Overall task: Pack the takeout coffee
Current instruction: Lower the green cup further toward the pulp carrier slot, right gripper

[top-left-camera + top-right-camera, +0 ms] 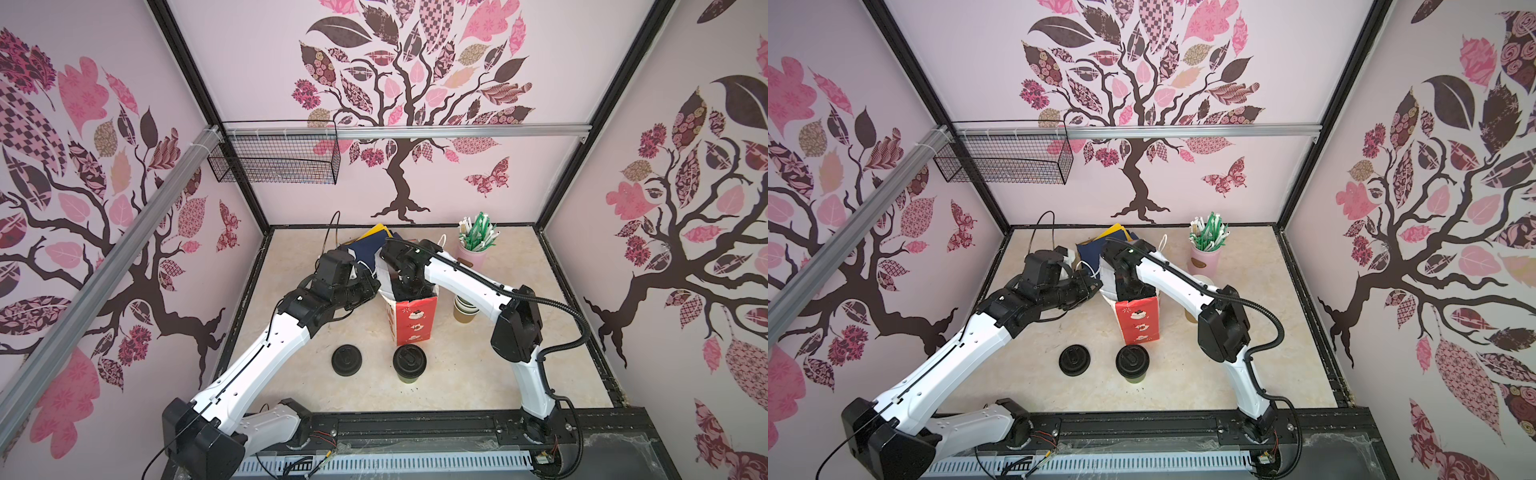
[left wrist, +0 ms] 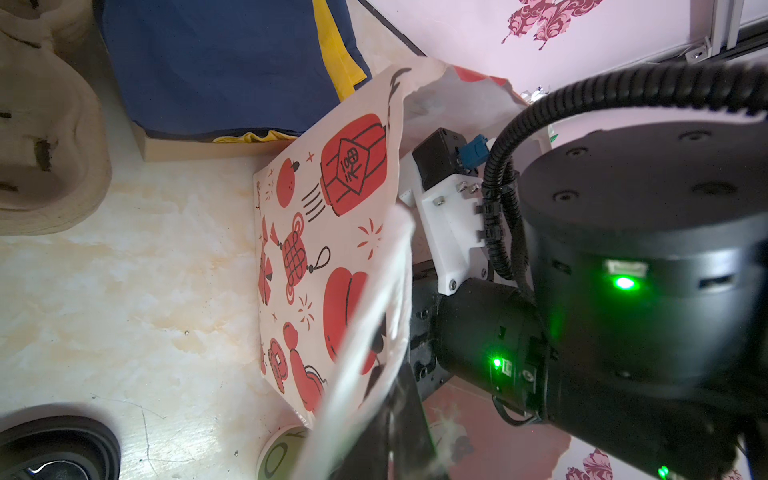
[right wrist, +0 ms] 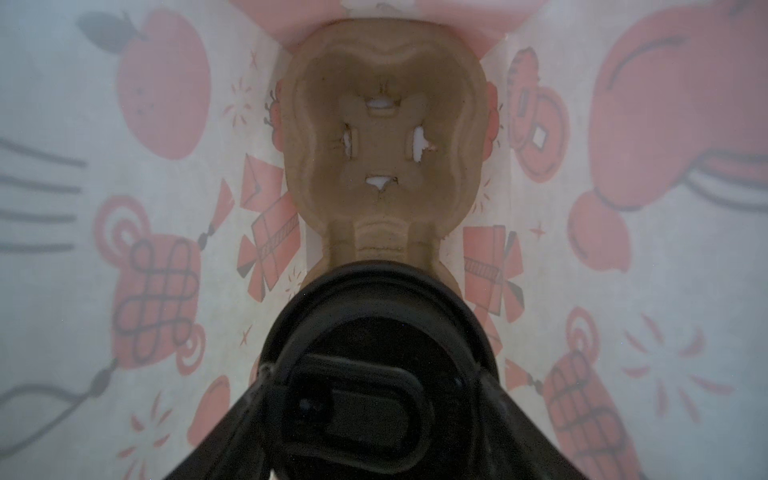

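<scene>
A: Right tool?
B: Down inside the bag, clamped on a lidded cup. The carrier lies beneath, its far well empty.
A: Left tool?
B: Closed, seemingly pinching the handle to hold the mouth open.
A: Second cup?
B: Upright on the surface, just before the bag.
A: Step?
B: Likely seating cup one; whether it is home, I cannot tell. Next: release, lift straight out, fetch the other.
</scene>
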Controlling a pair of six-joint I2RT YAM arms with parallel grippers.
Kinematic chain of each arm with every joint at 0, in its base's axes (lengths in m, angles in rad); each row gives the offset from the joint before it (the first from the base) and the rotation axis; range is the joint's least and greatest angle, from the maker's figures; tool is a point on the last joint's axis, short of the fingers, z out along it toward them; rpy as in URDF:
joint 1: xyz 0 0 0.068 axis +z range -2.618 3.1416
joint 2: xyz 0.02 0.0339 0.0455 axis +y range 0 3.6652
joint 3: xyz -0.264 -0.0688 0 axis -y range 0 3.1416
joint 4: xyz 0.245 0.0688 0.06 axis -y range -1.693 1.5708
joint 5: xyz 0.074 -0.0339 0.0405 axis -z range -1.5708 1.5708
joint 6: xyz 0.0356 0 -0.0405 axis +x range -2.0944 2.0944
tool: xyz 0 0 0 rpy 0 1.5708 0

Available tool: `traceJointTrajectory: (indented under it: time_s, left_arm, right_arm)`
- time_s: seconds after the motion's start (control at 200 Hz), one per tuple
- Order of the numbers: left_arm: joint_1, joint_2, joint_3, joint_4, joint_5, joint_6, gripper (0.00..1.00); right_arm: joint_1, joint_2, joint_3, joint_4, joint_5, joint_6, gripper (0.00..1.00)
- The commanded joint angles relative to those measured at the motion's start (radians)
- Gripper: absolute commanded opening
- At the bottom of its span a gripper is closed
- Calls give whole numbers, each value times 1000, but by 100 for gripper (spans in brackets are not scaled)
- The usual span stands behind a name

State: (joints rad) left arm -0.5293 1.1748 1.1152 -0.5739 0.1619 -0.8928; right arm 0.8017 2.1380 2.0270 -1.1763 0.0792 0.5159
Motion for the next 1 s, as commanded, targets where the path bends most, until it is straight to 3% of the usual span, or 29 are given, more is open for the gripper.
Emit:
traceJointTrajectory:
  time_s: [0.0,0.39,0.78,0.995]
  left_arm:
    - [-4,0,0,-15,0,12,0]
    - [-4,13,6,-13,-5,12,0]
    - [-3,19,16,-11,-13,12,0]
    - [-4,19,15,-9,-16,12,0]
  right_arm:
    - [0,110,-95,4,-44,-4,60]
    - [-1,35,-71,-61,-53,-1,60]
    - [0,18,-223,-19,-87,-11,59]
    - [1,29,-229,-19,-96,-26,58]
